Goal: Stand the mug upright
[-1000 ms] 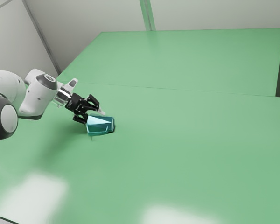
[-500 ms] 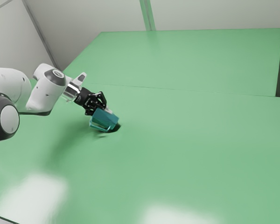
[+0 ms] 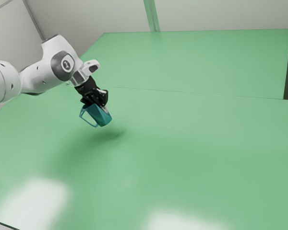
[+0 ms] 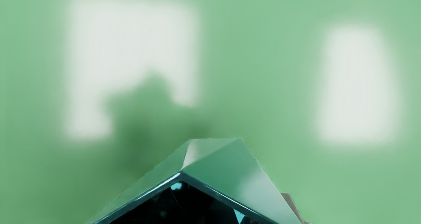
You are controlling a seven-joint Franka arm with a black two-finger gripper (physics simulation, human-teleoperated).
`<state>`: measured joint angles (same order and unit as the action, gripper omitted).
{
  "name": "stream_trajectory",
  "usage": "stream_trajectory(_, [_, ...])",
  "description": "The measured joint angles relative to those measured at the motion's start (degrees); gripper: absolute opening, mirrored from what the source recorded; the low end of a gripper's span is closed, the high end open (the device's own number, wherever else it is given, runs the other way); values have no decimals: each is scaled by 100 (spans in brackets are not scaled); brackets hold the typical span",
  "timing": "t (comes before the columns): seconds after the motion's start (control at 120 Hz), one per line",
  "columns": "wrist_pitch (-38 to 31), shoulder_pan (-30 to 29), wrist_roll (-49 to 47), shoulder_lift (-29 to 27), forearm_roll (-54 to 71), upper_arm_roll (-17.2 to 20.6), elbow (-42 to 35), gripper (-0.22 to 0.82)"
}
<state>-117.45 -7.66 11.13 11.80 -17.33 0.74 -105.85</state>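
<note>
Mug (image 3: pixel 102 116), teal and angular, sits in the grip of the black gripper (image 3: pixel 102 102), left of centre in the exterior view and raised off the table (image 3: pixel 197 148). The jaws are closed on its wall at the mouth end; how wide a gap remains between them cannot be made out, because the black linkage and the mug itself cover most of the contact. A pale fingertip (image 3: pixel 107 110) lies against the outside of the mug, and in the wrist view a grey sliver of it pokes out past the outer wall. Whatever reaches inside the mouth is lost in the dark interior.

The mug leans: its mouth is toward the gripper at the upper left, its base toward the lower right. Its handle (image 3: pixel 86 118) juts out on the left side, an open loop with the green table seen through it. In the wrist view the near part of the rim (image 4: pixel 217 191) is cut off by the frame edge, and its outer faces mirror green and white.

Below and slightly right of the mug, a soft shadow (image 3: pixel 114 136) lies on the table, its edges too blurred to trace. The white arm (image 3: pixel 48 72) enters from the left edge, where part of it is cut off. White glare (image 3: pixel 33 203) washes out the table at the lower left, with another bright patch (image 3: pixel 182 221) cut off at the bottom edge. A pale wall (image 3: pixel 221 14) stands behind, across the top.
</note>
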Motion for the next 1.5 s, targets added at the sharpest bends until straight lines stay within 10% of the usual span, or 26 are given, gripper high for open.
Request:
stream_trajectory(0.55, [-719, 256, -2241, -1020, 1760, 658, -1447, -16])
stream_trajectory(1.5, [-1122, 162, -4043, -210, 1787, 691, -1564, -16])
